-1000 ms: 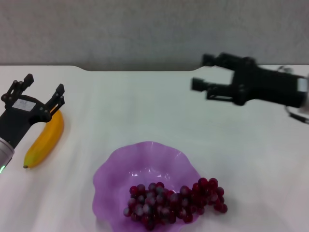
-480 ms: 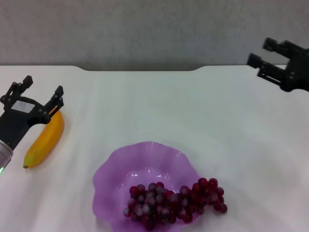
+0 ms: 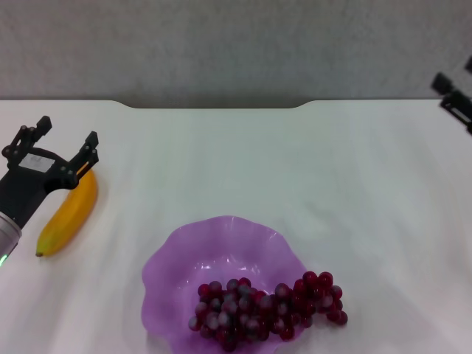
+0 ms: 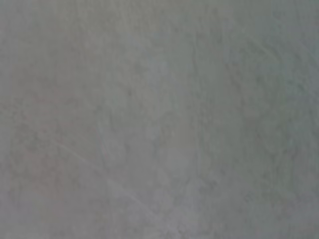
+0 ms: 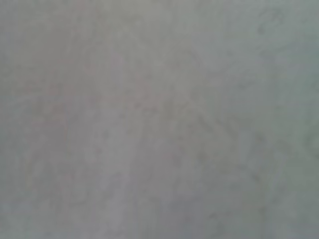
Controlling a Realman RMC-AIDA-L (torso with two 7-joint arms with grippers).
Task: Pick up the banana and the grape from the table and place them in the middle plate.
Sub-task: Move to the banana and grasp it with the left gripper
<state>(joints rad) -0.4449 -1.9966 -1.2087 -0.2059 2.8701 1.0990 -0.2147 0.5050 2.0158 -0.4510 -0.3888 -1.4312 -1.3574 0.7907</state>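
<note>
Already the grape [image 3: 267, 306] lies in the middle plate [image 3: 221, 247], its tail over the rim; only the banana [image 3: 68, 212] remains.
Beyond the plate's right, the right end effector [image 3: 455, 101] has withdrawn, state unclear; left of the scalloped translucent plate, the left end effector [image 3: 65, 140] stays spread over the smooth banana on the counter [image 3: 243, 162].

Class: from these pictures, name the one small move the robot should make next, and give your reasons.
Probably lower the open left gripper onto the banana and close. The grapes already lie on the purple plate, partly over its rim, while the banana lies on the table under that gripper. The right gripper sits far off.
</note>
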